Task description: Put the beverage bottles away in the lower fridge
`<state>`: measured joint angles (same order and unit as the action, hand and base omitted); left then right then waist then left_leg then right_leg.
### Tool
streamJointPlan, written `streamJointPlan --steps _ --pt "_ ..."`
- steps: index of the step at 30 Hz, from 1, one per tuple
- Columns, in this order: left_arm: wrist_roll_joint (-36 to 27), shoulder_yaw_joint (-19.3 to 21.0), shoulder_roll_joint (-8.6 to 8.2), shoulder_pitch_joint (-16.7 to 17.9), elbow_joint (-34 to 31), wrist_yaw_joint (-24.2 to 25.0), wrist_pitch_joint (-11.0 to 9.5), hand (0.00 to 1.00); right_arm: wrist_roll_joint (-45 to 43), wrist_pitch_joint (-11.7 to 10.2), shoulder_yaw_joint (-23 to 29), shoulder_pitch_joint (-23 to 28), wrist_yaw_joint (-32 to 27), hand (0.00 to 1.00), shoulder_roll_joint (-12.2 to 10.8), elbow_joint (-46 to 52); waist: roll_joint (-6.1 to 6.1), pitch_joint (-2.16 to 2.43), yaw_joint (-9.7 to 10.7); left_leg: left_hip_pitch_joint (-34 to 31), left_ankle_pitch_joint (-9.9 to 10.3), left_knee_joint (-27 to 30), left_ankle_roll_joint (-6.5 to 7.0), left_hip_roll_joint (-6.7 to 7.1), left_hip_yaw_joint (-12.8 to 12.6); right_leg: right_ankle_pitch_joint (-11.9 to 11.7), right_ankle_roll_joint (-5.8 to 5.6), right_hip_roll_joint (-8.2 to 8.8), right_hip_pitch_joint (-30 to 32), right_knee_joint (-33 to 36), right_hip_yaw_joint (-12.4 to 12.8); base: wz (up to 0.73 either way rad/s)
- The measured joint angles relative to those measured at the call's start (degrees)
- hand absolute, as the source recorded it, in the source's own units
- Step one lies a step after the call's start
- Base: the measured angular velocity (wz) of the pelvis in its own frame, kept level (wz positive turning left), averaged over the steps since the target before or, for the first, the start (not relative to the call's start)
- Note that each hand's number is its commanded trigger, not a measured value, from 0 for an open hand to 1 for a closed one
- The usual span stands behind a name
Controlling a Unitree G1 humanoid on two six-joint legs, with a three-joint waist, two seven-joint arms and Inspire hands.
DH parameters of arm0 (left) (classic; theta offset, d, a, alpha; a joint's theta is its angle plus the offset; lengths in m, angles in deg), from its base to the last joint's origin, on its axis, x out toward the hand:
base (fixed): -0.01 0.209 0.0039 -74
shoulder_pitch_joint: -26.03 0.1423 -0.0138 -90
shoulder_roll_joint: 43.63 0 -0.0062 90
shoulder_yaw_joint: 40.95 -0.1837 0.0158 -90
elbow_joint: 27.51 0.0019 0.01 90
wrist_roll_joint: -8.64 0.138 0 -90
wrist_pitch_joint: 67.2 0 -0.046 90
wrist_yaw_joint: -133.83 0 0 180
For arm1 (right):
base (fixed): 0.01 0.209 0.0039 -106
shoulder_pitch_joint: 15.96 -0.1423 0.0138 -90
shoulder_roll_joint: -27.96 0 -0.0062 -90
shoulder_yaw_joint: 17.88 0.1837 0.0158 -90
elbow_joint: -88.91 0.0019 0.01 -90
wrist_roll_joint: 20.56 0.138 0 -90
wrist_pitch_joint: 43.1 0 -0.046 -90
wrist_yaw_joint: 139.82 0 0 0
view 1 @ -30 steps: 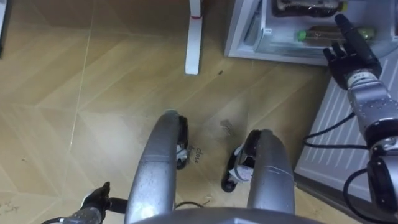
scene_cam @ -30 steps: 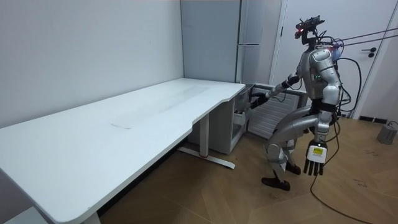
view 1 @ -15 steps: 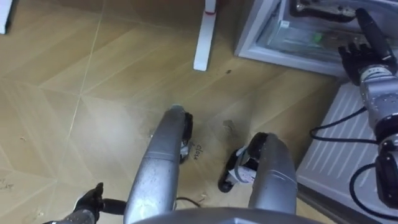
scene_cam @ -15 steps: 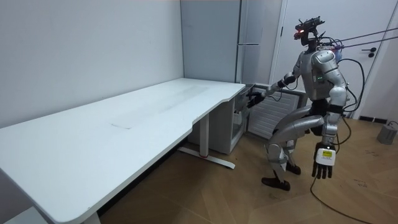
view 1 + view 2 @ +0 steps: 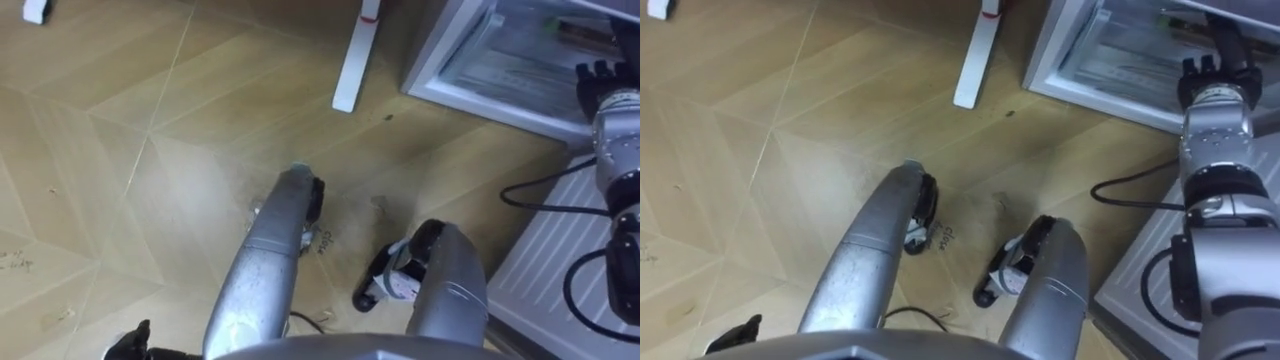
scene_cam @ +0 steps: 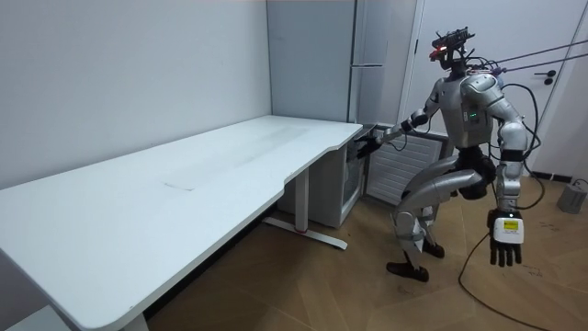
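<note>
I stand with bent knees on the wooden floor in front of the open lower fridge. My right hand reaches into its compartment with straight fingers and holds nothing. Just past the fingertips, something green like a bottle lies on the glass shelf, partly hidden by the hand. In the room view my right hand is at the fridge opening beside the desk. My left hand hangs open behind my hip, away from the body, with nothing in it.
A white desk stands to my left; its leg and foot rest on the floor close to the fridge. The fridge's open door, white and ribbed inside, is at my right. A tall grey fridge body rises above.
My left arm has swung back and outward, toward the room view's right. The right hand stays in the fridge. The eye view has shifted, so the fridge now sits further right in the picture.
</note>
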<state>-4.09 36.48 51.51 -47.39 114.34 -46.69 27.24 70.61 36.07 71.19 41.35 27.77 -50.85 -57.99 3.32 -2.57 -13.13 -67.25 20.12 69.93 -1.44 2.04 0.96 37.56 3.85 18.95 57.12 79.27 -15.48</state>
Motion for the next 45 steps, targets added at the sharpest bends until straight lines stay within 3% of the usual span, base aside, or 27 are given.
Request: streamJointPlan --steps 3,9,21,31,37,39,45 --pt "0.03 0.50 0.02 1.42 -1.31 -0.02 -0.83 0.00 0.78 -1.70 0.02 -0.01 -1.05 0.00 0.00 1.92 -0.44 -0.13 -0.60 -0.71 0.22 1.02 -0.61 -0.08 0.63 0.61 0.70 0.08 0.42 1.16 -0.52 0.05" --pt "-0.01 0.62 0.02 2.39 -1.21 -0.05 -0.92 0.00 0.81 -3.08 0.40 -0.01 -3.70 0.00 -0.12 5.39 -1.38 0.01 -0.88 -1.49 -0.01 1.36 -1.29 -0.27 1.21 1.03 1.63 0.22 0.89 1.81 -1.25 0.02" --pt "-0.01 -0.84 0.02 2.51 -1.33 -0.58 -0.79 0.00 4.11 -4.69 0.81 -0.59 -3.66 0.00 -0.02 5.64 -3.35 0.08 -1.27 -1.21 -0.04 1.44 -1.33 -0.27 1.20 1.01 1.64 0.08 0.71 1.84 -1.10 0.00" --pt "0.60 -1.25 0.02 2.53 -1.57 -0.08 -0.67 0.00 3.28 -4.85 1.03 -0.71 -3.56 0.00 -0.28 5.65 -3.62 0.15 -1.13 -0.50 -0.21 0.51 -1.32 -0.33 0.57 0.65 1.46 0.26 0.39 1.18 -0.84 0.00" --pt "2.58 -2.28 0.02 2.75 -3.09 0.34 0.38 0.00 3.23 -3.57 0.50 -0.54 1.47 0.00 -0.74 0.52 -3.78 0.13 -1.20 2.89 -0.58 -2.79 -1.40 -0.57 0.88 -0.66 1.24 -0.70 -3.05 -2.64 -1.60 -0.02" --pt "2.67 -2.82 0.00 3.14 -3.80 0.79 0.67 0.00 1.75 -1.63 -0.35 0.20 6.27 0.00 -1.06 -2.56 -4.13 0.05 -1.23 4.91 -0.79 -4.63 -1.16 -1.42 1.16 -1.84 1.67 -1.75 -5.31 -5.52 -2.46 -0.12" --pt "2.30 -4.52 -0.02 2.36 -3.83 1.20 0.35 0.00 -7.54 3.79 -6.99 4.65 15.25 0.00 -2.78 -5.54 -4.33 0.07 -0.48 11.26 -1.55 -10.86 -1.00 -1.31 1.47 -3.43 0.34 -2.89 -12.14 -12.89 -3.84 0.04"
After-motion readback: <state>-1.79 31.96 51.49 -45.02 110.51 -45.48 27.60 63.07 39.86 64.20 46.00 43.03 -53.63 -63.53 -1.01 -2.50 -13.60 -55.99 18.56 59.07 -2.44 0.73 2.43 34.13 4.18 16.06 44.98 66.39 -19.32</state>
